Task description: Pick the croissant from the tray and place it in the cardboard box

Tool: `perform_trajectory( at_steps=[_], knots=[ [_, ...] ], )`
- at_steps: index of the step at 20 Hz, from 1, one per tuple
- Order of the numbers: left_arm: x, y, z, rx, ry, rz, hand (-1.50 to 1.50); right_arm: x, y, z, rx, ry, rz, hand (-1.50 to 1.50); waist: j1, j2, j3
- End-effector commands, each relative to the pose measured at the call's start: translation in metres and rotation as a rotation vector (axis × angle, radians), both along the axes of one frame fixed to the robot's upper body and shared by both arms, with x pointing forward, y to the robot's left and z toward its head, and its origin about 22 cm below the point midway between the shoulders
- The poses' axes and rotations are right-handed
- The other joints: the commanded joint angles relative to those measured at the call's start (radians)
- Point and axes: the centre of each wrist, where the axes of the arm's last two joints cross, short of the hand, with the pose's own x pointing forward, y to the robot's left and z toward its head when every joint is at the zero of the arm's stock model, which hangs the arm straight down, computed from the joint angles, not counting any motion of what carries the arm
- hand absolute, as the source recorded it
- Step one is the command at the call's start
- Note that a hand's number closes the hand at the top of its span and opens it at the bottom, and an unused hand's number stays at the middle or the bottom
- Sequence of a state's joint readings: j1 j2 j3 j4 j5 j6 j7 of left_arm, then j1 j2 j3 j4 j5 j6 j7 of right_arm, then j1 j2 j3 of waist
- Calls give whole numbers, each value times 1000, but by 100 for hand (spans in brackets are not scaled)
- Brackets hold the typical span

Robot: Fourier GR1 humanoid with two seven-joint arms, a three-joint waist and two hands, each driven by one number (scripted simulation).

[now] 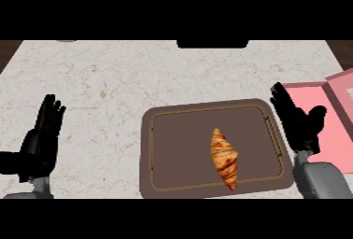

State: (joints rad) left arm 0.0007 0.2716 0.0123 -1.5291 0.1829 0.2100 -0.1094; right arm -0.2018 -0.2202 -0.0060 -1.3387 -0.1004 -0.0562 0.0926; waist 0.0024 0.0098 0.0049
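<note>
Both forearms enter from the lower corners. Toward 4 o'clock on the brown tray [153, 154] lies the croissant [225, 158], untouched, its tips at 12 and 6. At 3 o'clock sits the pink box [336, 116], partly cut off. My worry: its curved, flaky shape could slip between closing fingers. Right hand [298, 122] stands open just right of the tray, holding nothing; left hand [43, 135] rests open at 9 o'clock on the counter [138, 74].
</note>
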Motion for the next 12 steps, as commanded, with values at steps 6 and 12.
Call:
perform_trajectory(
  at_steps=[6, 12],
  knots=[
    [25, -9, 42, 323, -85, -326, 0, 18, 60, 186, -452, -639, 384, -150, -38, -58, -17],
    [37, -8, 40, 315, -55, -403, 0, -20, 58, 209, -913, -601, 478, -150, -49, -19, -8]
  ],
)
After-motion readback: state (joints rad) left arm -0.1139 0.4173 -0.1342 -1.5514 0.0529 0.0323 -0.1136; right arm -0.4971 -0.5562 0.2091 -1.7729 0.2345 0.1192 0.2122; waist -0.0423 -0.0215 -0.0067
